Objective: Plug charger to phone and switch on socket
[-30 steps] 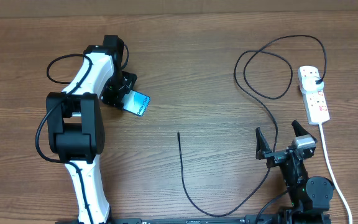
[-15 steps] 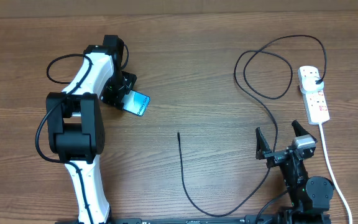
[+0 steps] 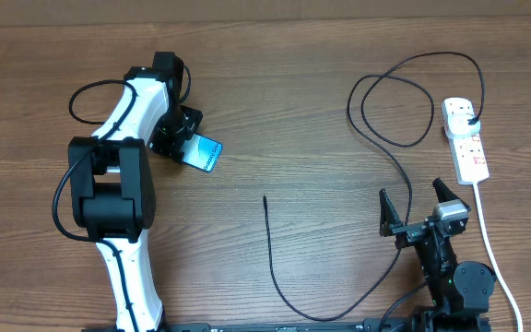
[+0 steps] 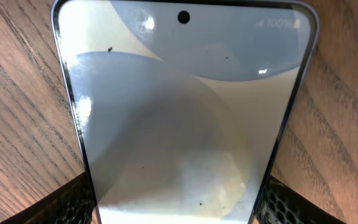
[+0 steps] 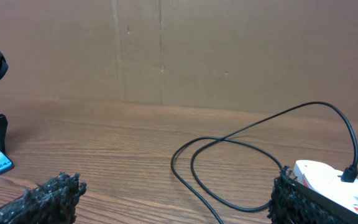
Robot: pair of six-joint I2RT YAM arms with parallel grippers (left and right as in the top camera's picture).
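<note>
I am clamping my left gripper [image 3: 190, 145] on the phone [image 3: 206, 154]: in the left wrist view my pads [image 4: 79, 200] are pressing against both of its long edges near the bottom, and the lit screen is filling almost the whole view. From overhead the phone is sticking out of my left fingers toward the middle of the table [image 3: 293, 83], screen up and at a slant to the table edge. It is resting on the wood. My right gripper [image 3: 411, 190] is held up over the near right of the table, its 2 fingers standing wide apart with nothing between them. The charger [image 3: 276, 277] is lying loose on the wood, well apart from the phone. Its tip [image 3: 265, 199] is pointing away from me near the table's middle, between my 2 arms, and the cable is running back toward me, curving right past my right gripper, then looping once at the far right. Its plug [image 3: 469, 117] is sitting in the far outlet of the socket [image 3: 468, 152], which is lying just beyond my right gripper, its white cord [image 3: 492, 254] trailing back past my right arm. The socket's red switch marks are showing, but I cannot tell how the switches are set
</note>
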